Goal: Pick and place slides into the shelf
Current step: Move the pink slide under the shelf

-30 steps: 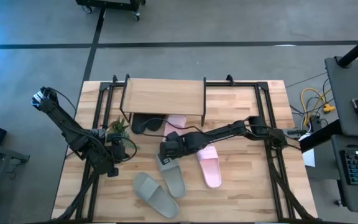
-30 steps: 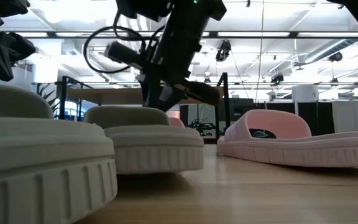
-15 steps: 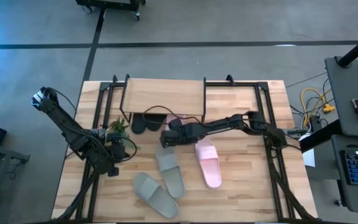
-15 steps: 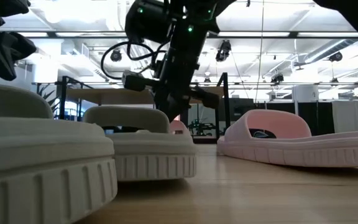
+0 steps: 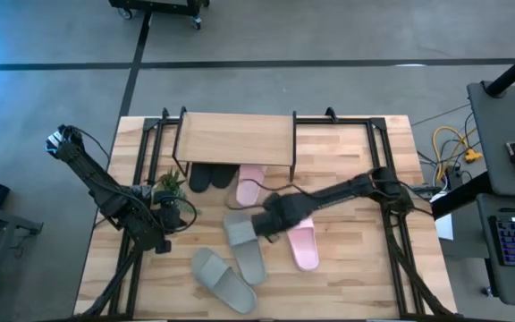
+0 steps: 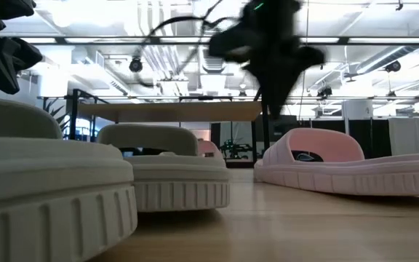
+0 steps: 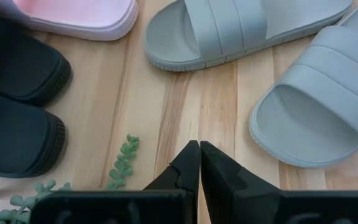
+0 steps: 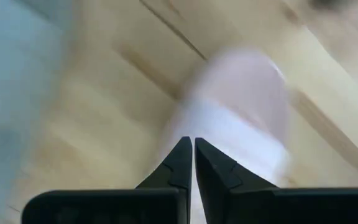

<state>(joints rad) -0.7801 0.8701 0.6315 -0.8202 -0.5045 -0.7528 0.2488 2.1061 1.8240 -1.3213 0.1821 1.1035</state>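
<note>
The shelf point(image 5: 235, 139) stands at the table's far side. Under it lie the black pair point(image 5: 204, 177) and one pale pink slide point(image 5: 250, 182). The other pink slide point(image 5: 302, 246) lies sole down on the table, with two grey-green slides point(image 5: 244, 243) point(image 5: 223, 279) to its left. My right gripper point(image 5: 265, 224) hovers shut between the nearer grey-green slide and the pink slide; the low view shows it point(image 6: 275, 51) raised above the pink slide point(image 6: 318, 164). In the right wrist view, the pink slide point(image 8: 241, 118) is blurred beyond the fingers. My left gripper point(image 7: 199, 163) waits shut at the table's left.
A small green plant sprig point(image 5: 168, 183) lies near the left arm and shows in the left wrist view as plant sprig point(image 7: 124, 158). Black metal frame rails point(image 5: 392, 233) run along both table sides. Bare wood lies right of the pink slide.
My right gripper went from the far end of the grey-green slide toward the shelf. It then swung back toward the table's near right and now hangs by the pink slide, blurred in motion. The slides lie much as before.
</note>
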